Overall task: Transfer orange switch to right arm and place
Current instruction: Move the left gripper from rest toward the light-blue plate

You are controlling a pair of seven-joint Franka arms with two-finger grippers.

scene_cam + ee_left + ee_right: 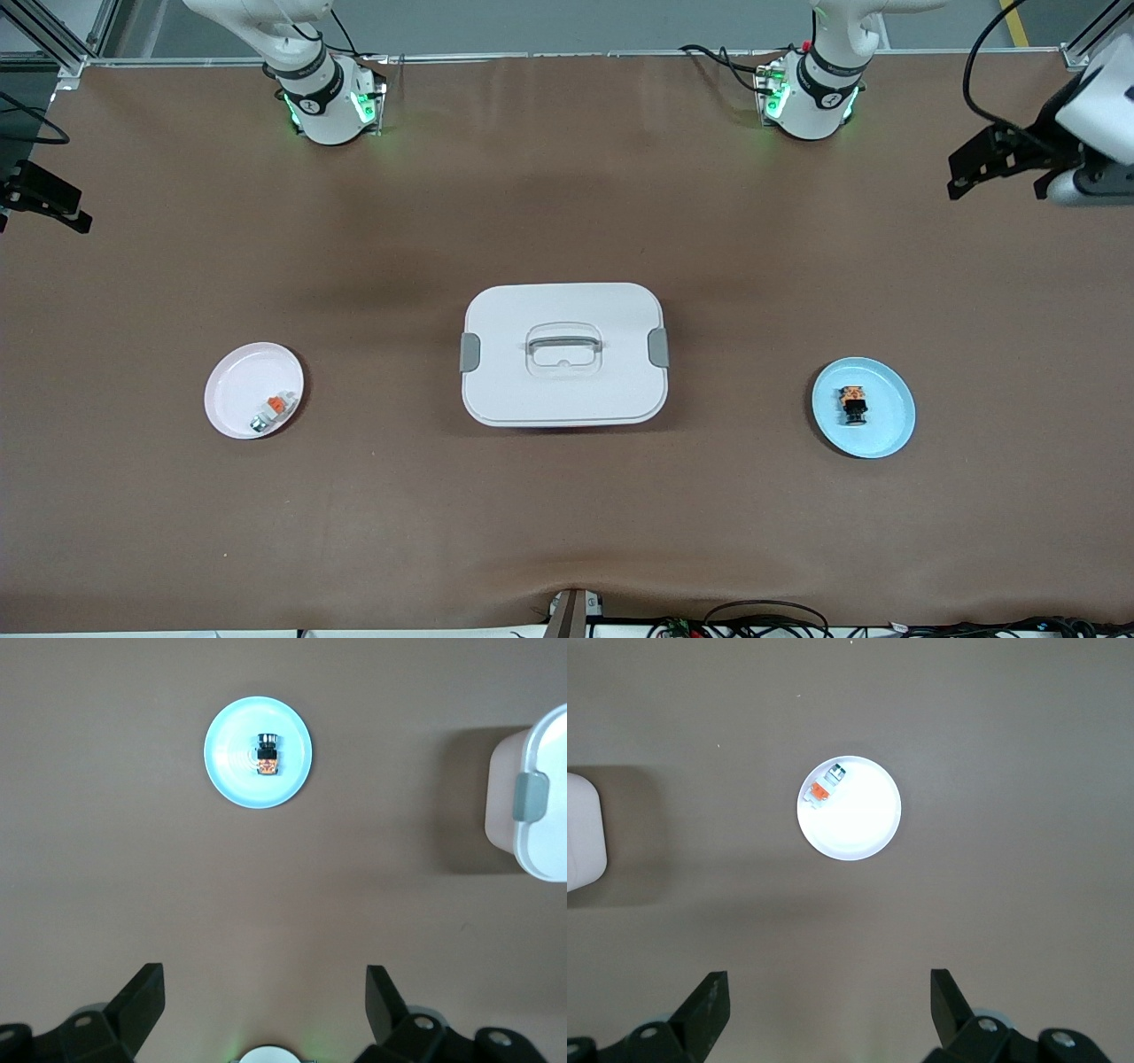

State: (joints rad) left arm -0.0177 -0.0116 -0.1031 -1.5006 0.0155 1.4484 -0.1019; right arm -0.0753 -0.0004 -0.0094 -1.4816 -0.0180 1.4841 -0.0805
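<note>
The left arm is moving and the right arm waits, both high above the brown table [567, 532], neither touching anything; the left gripper [266, 1010] hangs over the table's left-arm end, fingers [142, 997] spread wide and empty; the right gripper [830, 1010] hangs over the table's right-arm end, its fingers [709, 1001] likewise wide apart with nothing between them; both wrists seem to point about straight down at the table, though only the fingertips of the right gripper show.

Evenly bright, lit from overhead; soft shadows beside the white box [563, 354]; glare washing out the white plate [849, 809]; sharp throughout.
</note>
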